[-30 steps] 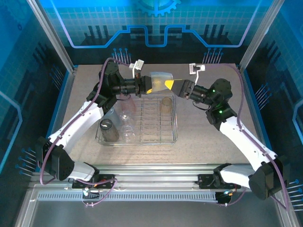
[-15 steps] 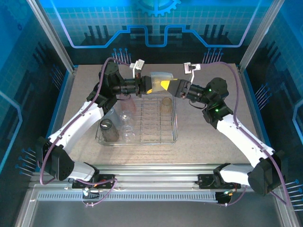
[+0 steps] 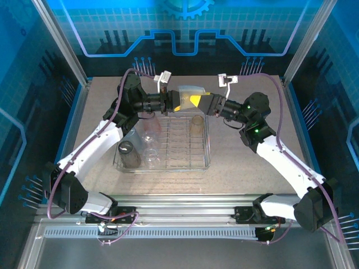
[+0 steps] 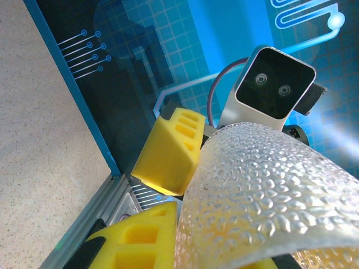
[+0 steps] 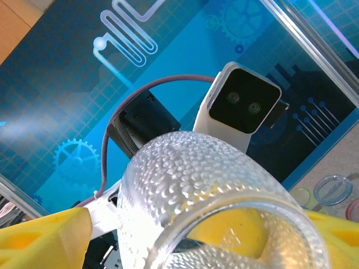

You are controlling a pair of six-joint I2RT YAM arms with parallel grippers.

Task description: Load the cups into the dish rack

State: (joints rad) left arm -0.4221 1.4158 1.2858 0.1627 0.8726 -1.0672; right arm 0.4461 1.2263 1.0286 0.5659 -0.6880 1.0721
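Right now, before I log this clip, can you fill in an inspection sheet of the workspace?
Surface: speckled table, with the rack at its middle.
Job's things: dish rack holds at least four cups: dark grey cup, pink cup, amber cup, clear cup. A dimpled cup is in the air over the rack's far edge.
Clutter: nothing seen.
End effectors: left end effector shut on the dimpled cup; right end effector open, fingers either side of the same cup.
Cables: purple cables follow both arms, off the rack.
Surroundings: blue printed panels, aluminium frame posts.
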